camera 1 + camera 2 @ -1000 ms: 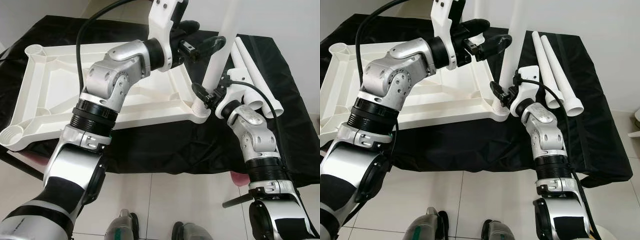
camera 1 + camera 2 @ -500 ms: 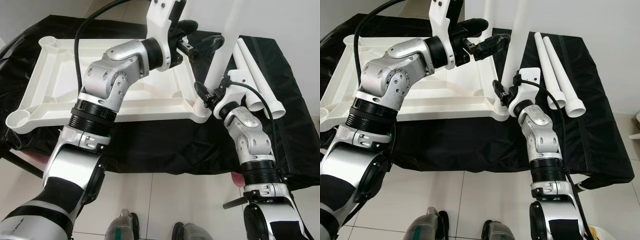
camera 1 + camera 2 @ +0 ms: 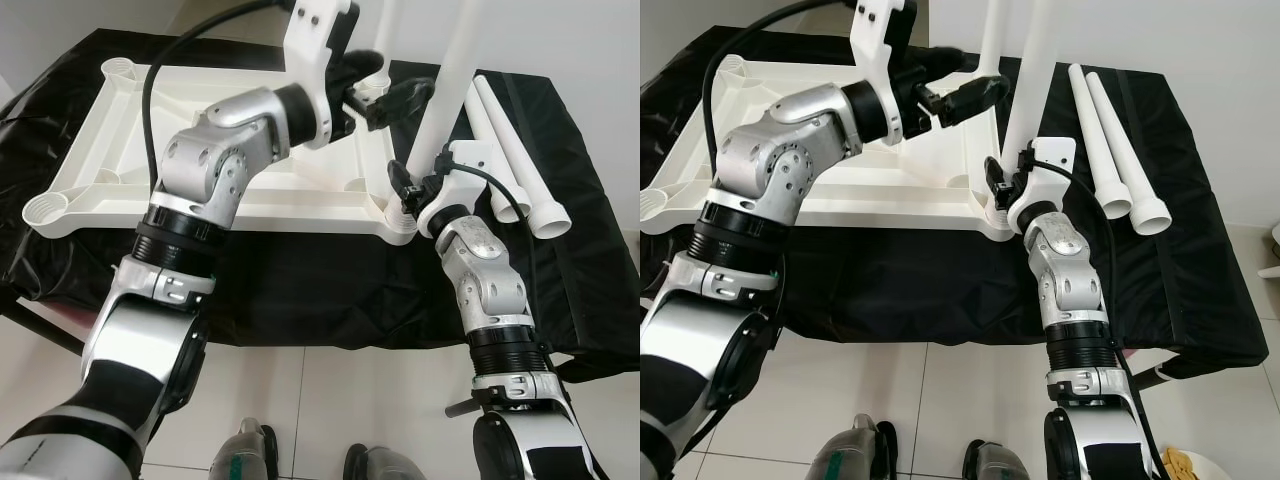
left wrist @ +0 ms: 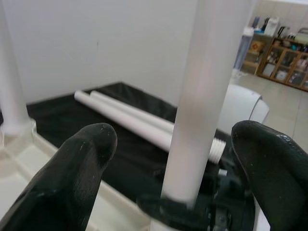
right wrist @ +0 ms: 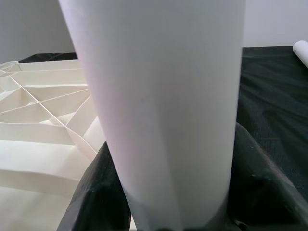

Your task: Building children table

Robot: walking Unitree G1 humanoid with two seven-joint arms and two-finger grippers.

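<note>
White plastic dominates the left eye view: the tabletop lies upside down on a black cloth, ribs up, with a round socket at each corner. Compared with a second ago the tabletop has turned and shifted, while the camera has stayed still; against the tabletop itself, the left gripper has come lower and a little farther from the upright leg, which suggests it is drawing away from the leg. The right gripper is clamped on the leg just above the near right socket, as before. In the right eye view a second leg already stands in the far right corner, and two spare legs lie side by side on the cloth, just beside the right arm. By this count, half the legs are still to fit. The left wrist view looks between two black fingertips spread wide, one on each side of the leg and not touching it; the spare legs lie behind on the cloth. The right wrist view shows the leg close up, smooth, round and slightly tapered, gripped between black pads on both sides, with the ribbed underside of the tabletop beyond.
</note>
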